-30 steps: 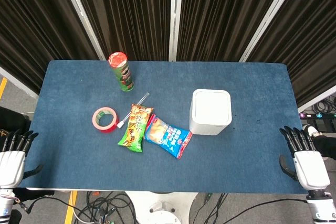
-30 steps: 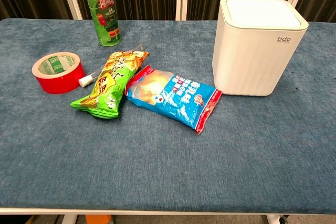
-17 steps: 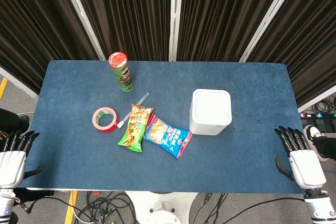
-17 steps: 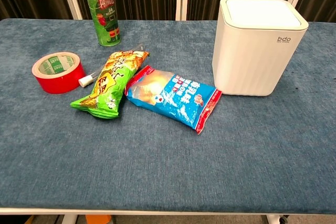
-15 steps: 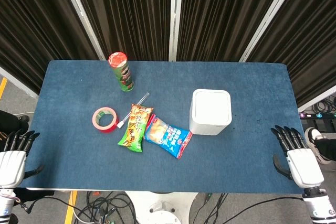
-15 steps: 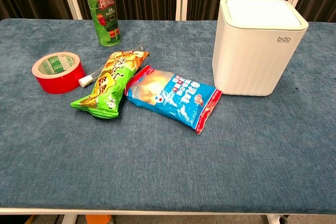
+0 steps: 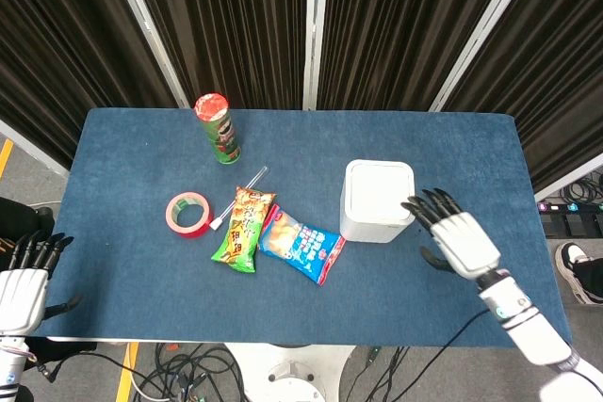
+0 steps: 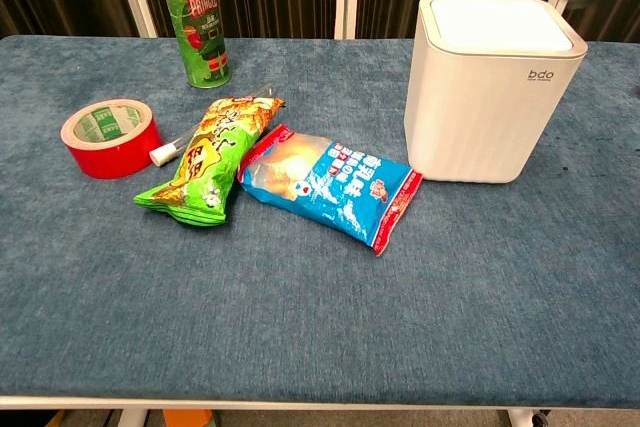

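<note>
White plastic is being approached: the white bin (image 7: 378, 200) is standing on the blue table (image 7: 122, 261), and the right hand (image 7: 459, 238) is being held just beside its right side, fingers spread, nothing gripped. Contact with the bin cannot be told. The left hand (image 7: 21, 291) is being kept off the table's left edge, fingers open and empty. Left of the bin, a blue snack bag (image 7: 301, 245) and a green snack bag (image 7: 244, 229) are lying together, near a red tape roll (image 7: 187, 212). A chips can (image 7: 218, 127) is standing behind them.
</note>
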Tool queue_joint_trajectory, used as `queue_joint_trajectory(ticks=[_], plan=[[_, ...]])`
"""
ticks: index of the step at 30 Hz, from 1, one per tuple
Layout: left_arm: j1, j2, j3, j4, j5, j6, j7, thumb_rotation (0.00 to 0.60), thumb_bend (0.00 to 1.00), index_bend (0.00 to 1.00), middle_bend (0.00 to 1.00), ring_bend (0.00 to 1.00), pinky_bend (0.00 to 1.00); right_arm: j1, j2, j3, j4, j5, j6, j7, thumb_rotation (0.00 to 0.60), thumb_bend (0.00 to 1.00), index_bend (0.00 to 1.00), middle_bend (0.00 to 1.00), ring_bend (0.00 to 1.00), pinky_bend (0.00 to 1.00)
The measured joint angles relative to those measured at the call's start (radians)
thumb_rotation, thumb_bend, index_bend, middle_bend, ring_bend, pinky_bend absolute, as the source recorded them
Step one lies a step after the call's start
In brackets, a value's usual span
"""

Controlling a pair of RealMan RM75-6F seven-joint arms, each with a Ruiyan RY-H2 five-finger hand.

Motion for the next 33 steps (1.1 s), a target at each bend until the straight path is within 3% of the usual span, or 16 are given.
queue_joint_trajectory(ticks=[7,11,18,22,26,33], plan=[[0.006,-0.003,0.003,0.023,-0.006,0.001,-0.032,0.6,0.0,0.17,0.13,0.01,0.0,0.088,-0.062,0.028,0.004,0.083,-0.083,-0.081,0.6,0.28,0.16,0.14,0.0,0.0],[0.008,-0.007,0.004,0.033,-0.004,0.005,-0.044,0.6,0.0,0.16,0.13,0.01,0.0,0.108,-0.072,0.023,0.001,0.127,-0.122,-0.128,0.6,0.28,0.21,0.18,0.0,0.0],[0.012,-0.012,0.006,0.047,-0.004,0.007,-0.06,0.6,0.0,0.16,0.13,0.01,0.0,0.129,-0.078,-0.002,-0.03,0.21,-0.152,-0.223,0.6,0.28,0.25,0.17,0.0,0.0],[0.015,-0.012,0.005,0.05,-0.002,0.016,-0.064,0.6,0.0,0.16,0.13,0.01,0.0,0.115,-0.076,0.002,-0.04,0.196,-0.088,-0.219,0.6,0.29,0.21,0.12,0.0,0.0],[0.016,-0.013,0.004,0.051,0.003,0.022,-0.067,0.6,0.0,0.17,0.13,0.01,0.0,0.076,-0.065,0.005,-0.053,0.157,0.025,-0.202,0.6,0.3,0.11,0.07,0.0,0.0],[0.014,-0.014,0.003,0.049,0.012,0.027,-0.066,0.6,0.0,0.17,0.13,0.01,0.0,-0.076,-0.011,-0.038,-0.069,0.067,0.258,-0.137,0.6,0.31,0.08,0.05,0.0,0.0]])
